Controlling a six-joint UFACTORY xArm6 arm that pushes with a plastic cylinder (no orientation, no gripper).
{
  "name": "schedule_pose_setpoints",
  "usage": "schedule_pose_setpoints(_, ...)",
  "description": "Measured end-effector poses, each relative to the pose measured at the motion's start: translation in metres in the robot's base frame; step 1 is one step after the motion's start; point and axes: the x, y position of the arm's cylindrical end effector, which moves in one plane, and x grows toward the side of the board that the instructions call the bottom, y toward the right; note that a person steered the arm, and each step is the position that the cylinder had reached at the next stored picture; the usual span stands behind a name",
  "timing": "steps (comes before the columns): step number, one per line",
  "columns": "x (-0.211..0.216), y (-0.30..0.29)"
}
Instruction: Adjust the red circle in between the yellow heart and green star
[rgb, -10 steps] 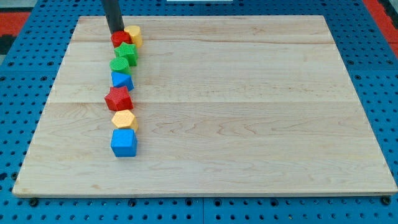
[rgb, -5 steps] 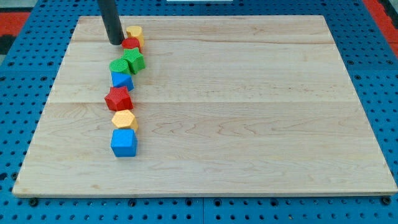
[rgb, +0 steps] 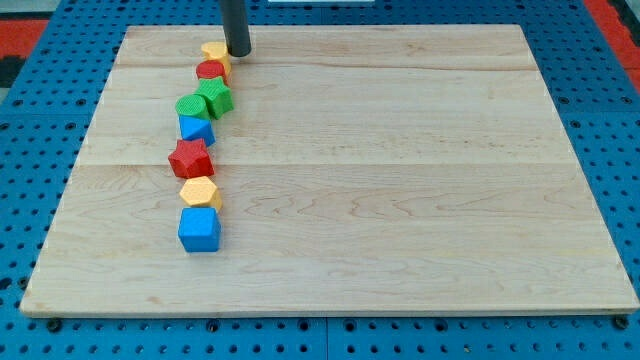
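My tip (rgb: 238, 53) near counter (rgb: 400, 180) top edge, just right of yellow heart (rgb: 213, 51); red circle (rgb: 211, 70) between heart and green star (rgb: 217, 97); no gripper on rod

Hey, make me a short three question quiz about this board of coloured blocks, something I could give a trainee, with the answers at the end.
1. True or false: my tip touches the blue cube nearest the view's bottom.
2. Which block sits directly between the yellow heart block and the green star block? A) red circle block B) orange hexagon block C) red star block
3. Fill in: my tip stands just to the view's ____ of the yellow heart block.

Key
1. False. My tip is at the view's top, far from that cube.
2. A, the red circle block.
3. Right.
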Motion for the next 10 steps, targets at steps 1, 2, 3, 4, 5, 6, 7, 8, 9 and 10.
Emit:
schedule_pose_setpoints(1,0.0,-0.006)
schedule_pose_setpoints(2,0.0,-0.01)
schedule_pose_setpoints(3,0.002,-0.005)
schedule_pose_setpoints(4,0.028,-0.005)
schedule_pose_setpoints(5,0.055,0.032)
schedule_pose_setpoints(6,0.061,0.047)
schedule_pose_setpoints(7,0.067,0.035)
schedule_pose_setpoints(8,0.066,0.032)
schedule_pose_setpoints(9,0.066,0.03)
schedule_pose_setpoints(10,0.066,0.016)
